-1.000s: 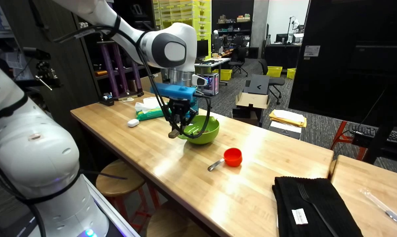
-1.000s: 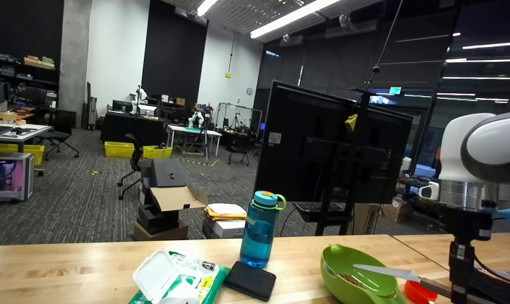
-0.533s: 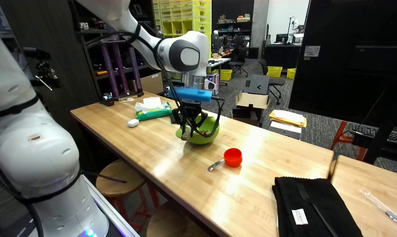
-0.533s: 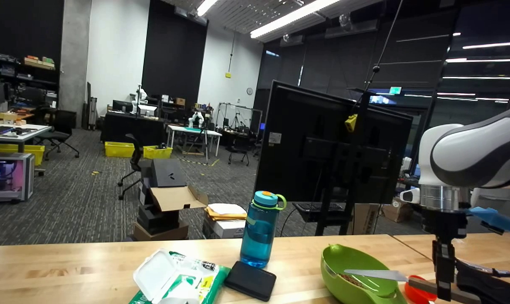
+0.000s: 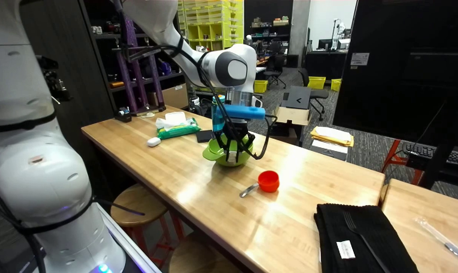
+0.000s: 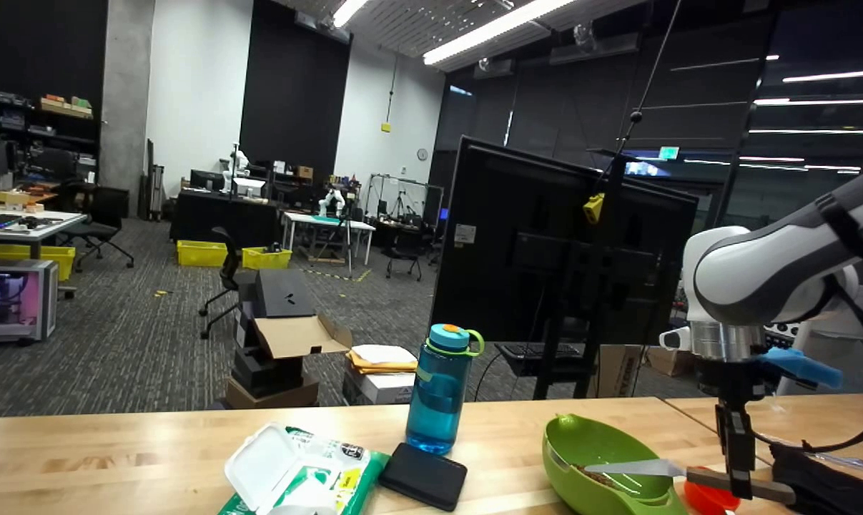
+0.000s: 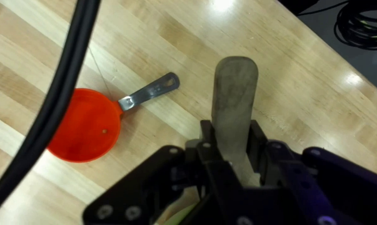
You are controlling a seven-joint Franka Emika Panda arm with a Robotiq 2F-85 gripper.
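Tool (image 7: 232,134) slightly parted, gripping utensil (image 7: 235,89) | wrist view: cable (image 7: 58,93) hides cup (image 7: 88,131) edge

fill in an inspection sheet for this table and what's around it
Surface: glossy wooden table
Job's things: wooden-handled utensil, its blade over the green bowl, contact unclear; brown bits in the bowl
Clutter: red measuring cup, wipes pack, blue bottle, black cloth
Gripper: shut on the utensil's handle
Cables: black, looping beside the gripper, hiding part of the cup in the wrist view
Surroundings: stools by the table, large black display and boxes beyond
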